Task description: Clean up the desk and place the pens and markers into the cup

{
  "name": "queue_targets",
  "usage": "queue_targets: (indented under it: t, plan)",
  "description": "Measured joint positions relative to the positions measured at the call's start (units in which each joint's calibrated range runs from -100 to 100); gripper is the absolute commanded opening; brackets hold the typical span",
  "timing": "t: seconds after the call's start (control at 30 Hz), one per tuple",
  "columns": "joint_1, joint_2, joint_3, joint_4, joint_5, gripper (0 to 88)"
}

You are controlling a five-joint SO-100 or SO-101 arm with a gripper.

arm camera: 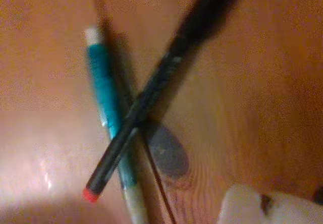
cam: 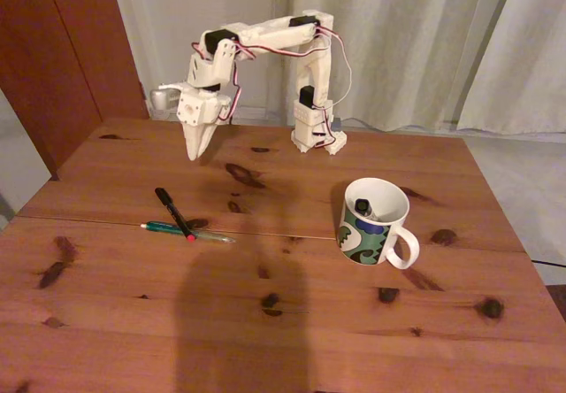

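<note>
— Reddish-brown pine fills the nearest part of the fixed view: the desk (cam: pixel 292 322), with dark knots and a seam running across its planks. What lies closest to the camera on it?

— Bare wood and a broad shadow. Just past the seam's near side lie two pens, crossed. The teal-green pen (cam: pixel 181 230) lies almost along the seam; the black pen (cam: pixel 174 212) lies over it at an angle, its red-pink tip toward the camera.

— How do they sit relative to the fingers?

— Below and in front of them. The gripper (cam: pixel 194 151) hangs over the desk behind the pens, fingertips pointing down, clear of the wood and of both pens.

— And the wrist view?

— It looks down on the same crossing: the black pen (arm camera: pixel 146 98) over the teal-green pen (arm camera: pixel 107 103), beside a dark knot (arm camera: pixel 169 152). A white bit of the gripper shows at the bottom right edge, blurred.

— Are the fingers open?

— They look drawn together into a narrow point, nothing between them.

— Where is the cup?

— To the right of the fingers in the fixed view, well apart from them: the cup (cam: pixel 371 241), white with a green and dark-blue swirl, handle turned toward the near right. A black-capped marker (cam: pixel 363 205) stands inside it, leaning on the wall.

— Farther back?

— The arm's base (cam: pixel 317 136) at the far edge, then pale curtains (cam: pixel 416 39).
</note>
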Motion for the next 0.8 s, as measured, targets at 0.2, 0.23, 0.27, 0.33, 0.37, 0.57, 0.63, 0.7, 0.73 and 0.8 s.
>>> queue_targets:
  t: [0.2, 0.23, 0.27, 0.33, 0.37, 0.57, 0.63, 0.7, 0.73, 0.8]
  plan:
    - [0.0, 8.6, -8.2, 0.8, -4.3, 0.8]
    - [0.0, 10.3, -9.7, 0.8, -4.5, 0.8]
    - [0.0, 11.9, -11.3, 0.8, -4.6, 0.8]
    - [0.4, 15.4, -14.7, 0.8, -4.8, 0.8]
    - [0.7, 17.1, -16.6, 0.8, -4.8, 0.8]
    - [1.3, 26.9, -26.7, 0.8, -5.4, 0.8]
    - [1.3, 29.3, -29.1, 0.8, -6.4, 0.9]
    - [1.4, 30.7, -30.6, 0.8, -7.0, 0.9]
    - [1.4, 31.1, -30.9, 0.8, -7.2, 0.9]
    - [1.4, 31.7, -31.2, 0.8, -7.2, 1.5]
